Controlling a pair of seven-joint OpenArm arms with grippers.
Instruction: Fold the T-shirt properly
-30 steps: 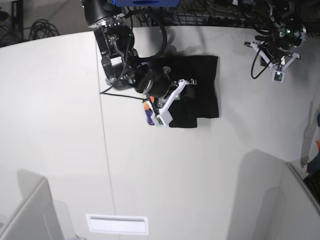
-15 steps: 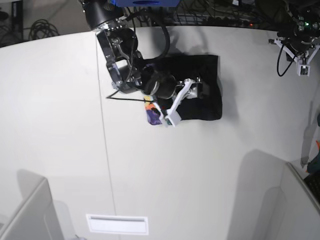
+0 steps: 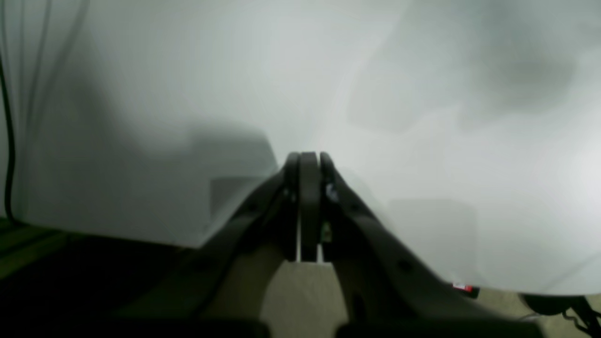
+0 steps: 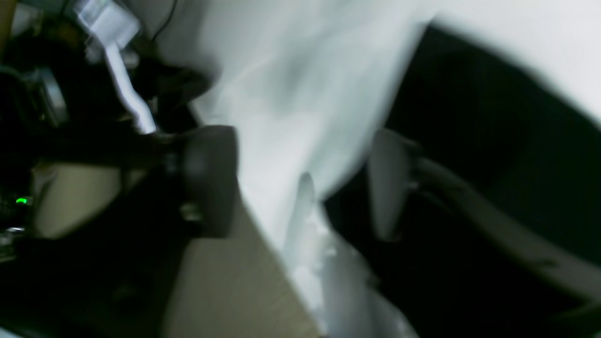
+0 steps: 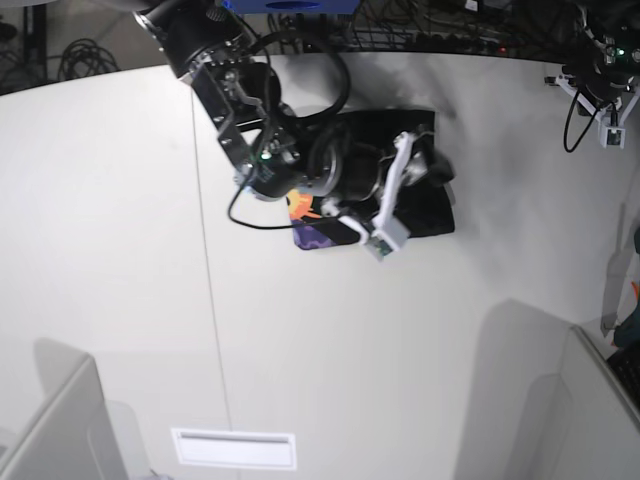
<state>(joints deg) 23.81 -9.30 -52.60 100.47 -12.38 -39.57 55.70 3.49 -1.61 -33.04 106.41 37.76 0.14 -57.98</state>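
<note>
Pale grey table (image 3: 422, 141) fills the left wrist view, blurred and bare; the left claw (image 3: 307, 162) shows its two fingers pressed flat together with nothing between them, and no cloth appears here. From the right wrist, heavily smeared, the right claw (image 4: 300, 188) stands with its jaws apart, one dark pad on the left and a pale finger (image 4: 389, 188) on the right; black cloth of the T-shirt (image 4: 493, 141) lies behind that finger, and nothing looks pinched between them. Seen from the base camera, the T-shirt (image 5: 425, 210) lies as a compact dark rectangle toward the far middle of the table, a patch of orange and purple print showing at its near-left corner, the right arm stretched over it. Such cloth is probably soft, light and limp, so it should be pinched at a corner or folded edge, gathering all layers.
</note>
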